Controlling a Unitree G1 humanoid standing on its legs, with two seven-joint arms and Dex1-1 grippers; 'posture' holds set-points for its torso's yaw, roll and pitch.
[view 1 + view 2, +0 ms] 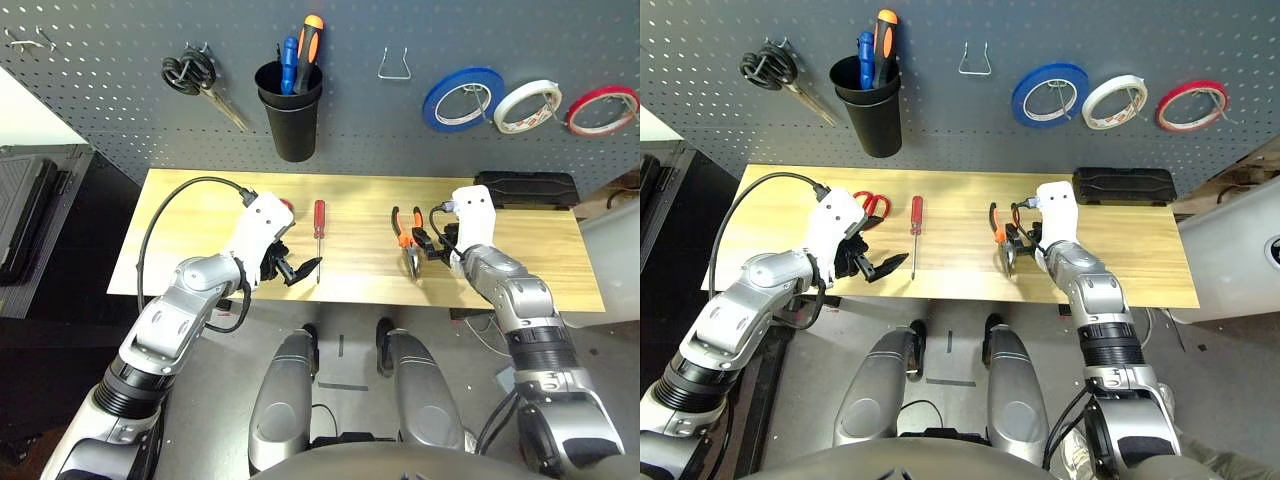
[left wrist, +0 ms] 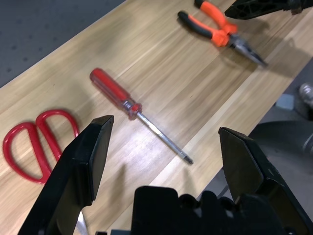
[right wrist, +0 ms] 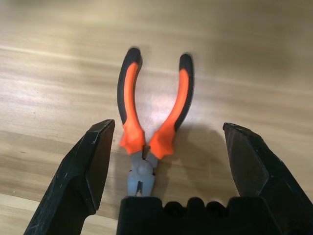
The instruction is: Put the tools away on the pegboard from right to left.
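The thin red tape ring (image 1: pixel 603 108) hangs at the far right of the dark grey pegboard (image 1: pixel 400 140). On the wooden table (image 1: pixel 540 270) lie the orange-and-black pliers (image 1: pixel 407 240), the red-handled screwdriver (image 1: pixel 319 225) and the red-handled scissors (image 1: pixel 872 205). My right gripper (image 3: pixel 167 128) is open and hovers over the pliers (image 3: pixel 149 122), its fingers to either side of the pliers' head. My left gripper (image 2: pixel 165 126) is open well above the table near the front edge, between the scissors (image 2: pixel 39 142) and the screwdriver (image 2: pixel 122 98), touching neither.
On the pegboard hang black-handled scissors (image 1: pixel 195 75), a black cup (image 1: pixel 291 110) holding screwdrivers, a bare metal hook (image 1: pixel 397 65), a blue tape roll (image 1: pixel 462 98) and a white one (image 1: pixel 527 105). A black case (image 1: pixel 525 188) lies at the table's back right.
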